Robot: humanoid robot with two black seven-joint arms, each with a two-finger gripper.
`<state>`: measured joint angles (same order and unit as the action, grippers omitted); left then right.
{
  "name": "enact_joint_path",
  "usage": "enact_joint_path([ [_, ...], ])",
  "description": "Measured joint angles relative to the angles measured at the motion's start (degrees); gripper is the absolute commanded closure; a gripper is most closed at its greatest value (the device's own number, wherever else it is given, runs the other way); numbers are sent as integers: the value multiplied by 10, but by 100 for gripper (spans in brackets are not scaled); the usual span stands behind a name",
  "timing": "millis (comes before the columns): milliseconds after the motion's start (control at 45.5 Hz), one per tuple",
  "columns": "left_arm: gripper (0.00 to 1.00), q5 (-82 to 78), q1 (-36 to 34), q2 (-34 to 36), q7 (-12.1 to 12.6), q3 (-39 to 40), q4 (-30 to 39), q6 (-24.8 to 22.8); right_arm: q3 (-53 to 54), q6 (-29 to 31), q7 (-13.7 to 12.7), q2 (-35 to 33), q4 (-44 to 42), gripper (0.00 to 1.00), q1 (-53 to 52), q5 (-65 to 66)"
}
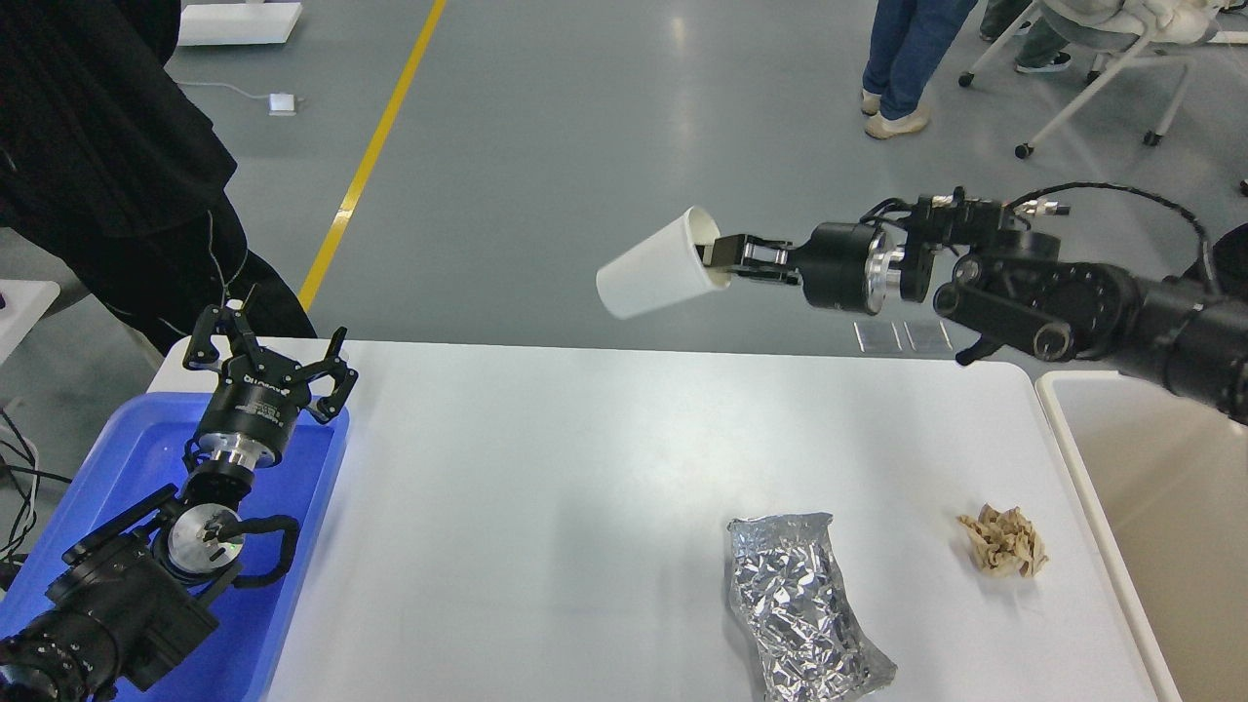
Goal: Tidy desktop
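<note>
The white desktop (546, 507) fills the middle of the head view. My right gripper (720, 258) is shut on the rim of a white paper cup (653, 268), held on its side in the air above the table's far edge, its base pointing left. My left gripper (268, 346) is open and empty, held above the far end of a blue tray (312, 487). A crumpled silver foil bag (799, 609) lies on the desktop at the front right. A small crumpled brown paper wad (1004, 541) lies to its right.
A beige-white bin (1160, 507) stands against the table's right edge. A person in black (107, 166) stands at the far left corner. Other people's legs (907, 58) and a wheeled chair (1102, 78) are on the grey floor beyond.
</note>
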<state>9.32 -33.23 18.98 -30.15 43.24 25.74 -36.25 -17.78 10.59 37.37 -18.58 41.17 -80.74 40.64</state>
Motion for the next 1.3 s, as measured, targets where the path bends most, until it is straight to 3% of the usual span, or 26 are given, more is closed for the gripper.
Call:
enact_joint_path([
  [462,0,0,0,0,0,0,0,0,29,33,-4,-58,-104,100,-17,-166],
  [769,0,0,0,0,0,0,0,0,28,41,-37,-68,-284,100,42,-220],
  [1011,0,0,0,0,0,0,0,0,31,40,-96,-82,-410,100,107,-232],
  [1297,0,0,0,0,0,0,0,0,45,6,-200,-99,-477,100,193,-239],
])
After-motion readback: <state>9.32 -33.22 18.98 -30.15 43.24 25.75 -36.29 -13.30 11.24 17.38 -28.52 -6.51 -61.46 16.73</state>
